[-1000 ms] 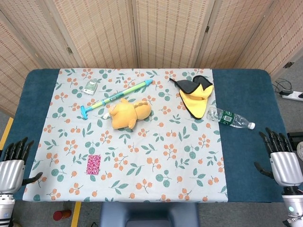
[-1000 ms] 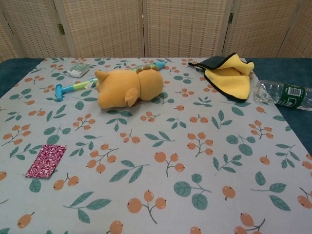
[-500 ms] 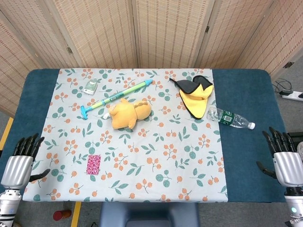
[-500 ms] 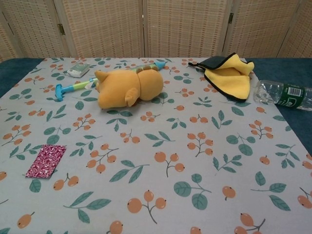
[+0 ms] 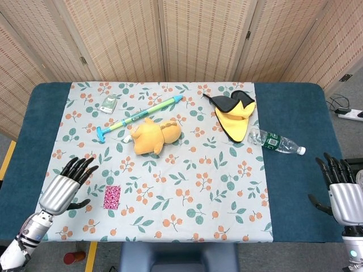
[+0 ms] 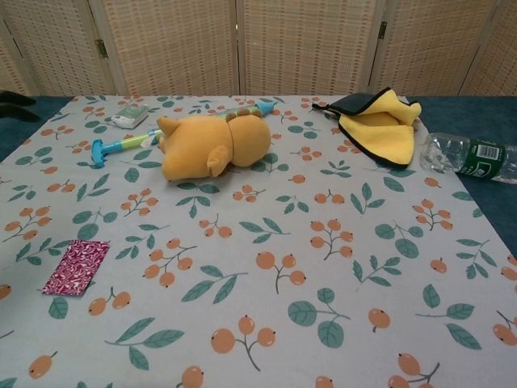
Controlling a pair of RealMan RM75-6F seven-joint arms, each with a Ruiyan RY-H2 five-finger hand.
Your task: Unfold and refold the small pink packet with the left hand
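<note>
The small pink packet lies flat and folded on the floral cloth near the front left; the chest view shows the packet at its left edge. My left hand hovers just left of the packet, fingers spread, holding nothing; dark fingertips show at the chest view's left border. My right hand stays open at the table's front right edge, far from the packet.
An orange plush toy lies mid-table, with a green-blue stick and a small grey-green device behind it. A yellow and black cloth and a plastic bottle lie at the right.
My left hand has moved right and forward over the table's left edge, closing in on the pink packet. The right hand has barely shifted.
</note>
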